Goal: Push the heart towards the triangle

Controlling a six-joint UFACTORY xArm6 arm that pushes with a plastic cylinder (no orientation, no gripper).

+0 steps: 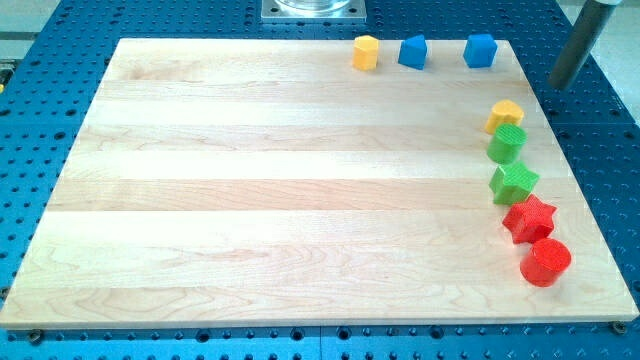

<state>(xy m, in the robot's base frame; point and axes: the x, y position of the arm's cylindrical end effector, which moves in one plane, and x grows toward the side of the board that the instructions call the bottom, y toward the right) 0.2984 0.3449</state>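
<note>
A yellow block [505, 116] that looks heart-shaped lies near the board's right edge, at the top of a column of blocks. A blue block [413, 52] that looks triangular lies at the board's top edge, between a yellow hexagon [366, 52] and a blue cube-like block [481, 50]. My rod comes down at the view's top right. My tip [561, 86] is beyond the board's right edge, over the blue table. It is up and to the right of the yellow heart and to the right of the blue cube. It touches no block.
Below the yellow heart stand a green round block [507, 144], a green star [514, 183], a red star [529, 218] and a red cylinder [546, 262]. The wooden board [280, 190] rests on a blue perforated table [40, 70]. A metal mount [313, 9] sits at the top.
</note>
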